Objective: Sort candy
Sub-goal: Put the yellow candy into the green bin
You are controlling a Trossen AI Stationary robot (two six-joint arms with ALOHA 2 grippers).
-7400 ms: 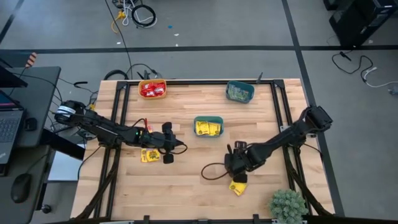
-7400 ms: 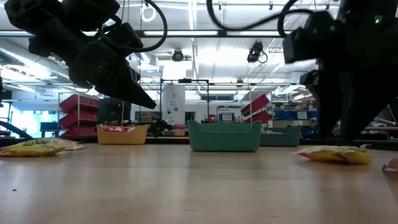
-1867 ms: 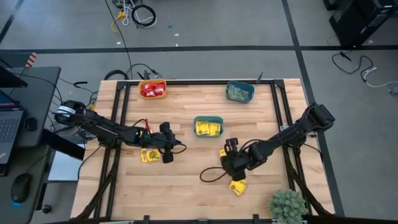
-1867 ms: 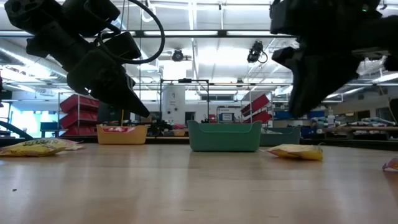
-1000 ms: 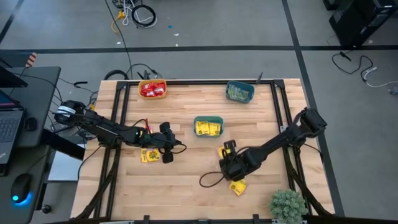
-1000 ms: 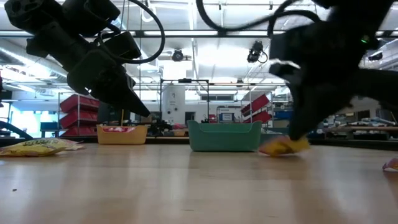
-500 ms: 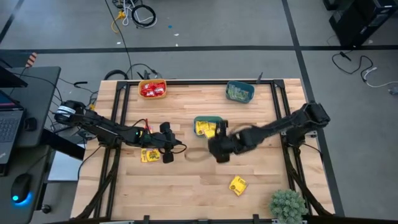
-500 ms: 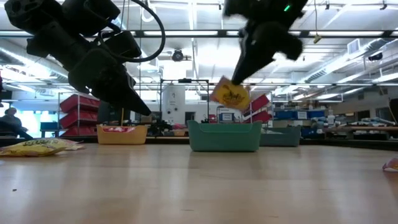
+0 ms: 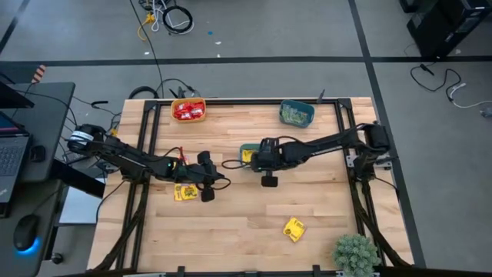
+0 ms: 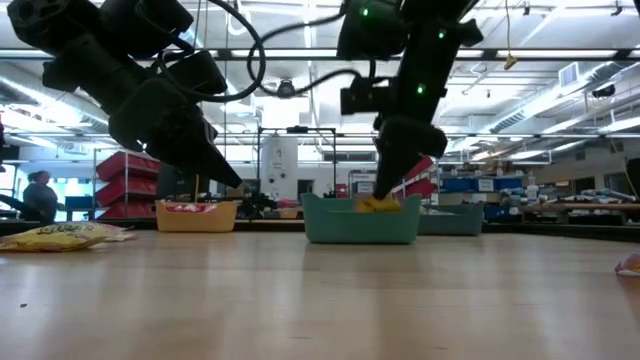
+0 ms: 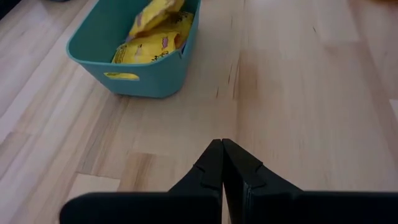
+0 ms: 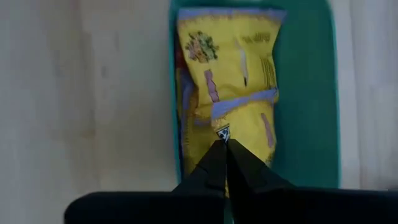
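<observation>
**Yellow packet going into the teal bowl**

Right gripper point(image 12: 222, 144) hangs over the teal bowl point(image 9: 247, 149), fingers pinched on a yellow candy packet point(image 12: 231, 118) that looks already inside it, though that's hard to call. Next it needs to let go. Left gripper point(image 11: 222, 163) waits clenched and empty nearby.

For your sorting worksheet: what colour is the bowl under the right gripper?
Teal; the bowl under the right gripper shows best in the right wrist view.

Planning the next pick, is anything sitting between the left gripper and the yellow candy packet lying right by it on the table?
Nothing visible. The left gripper hovers beside the yellow packet, with only bare table between them.
</observation>
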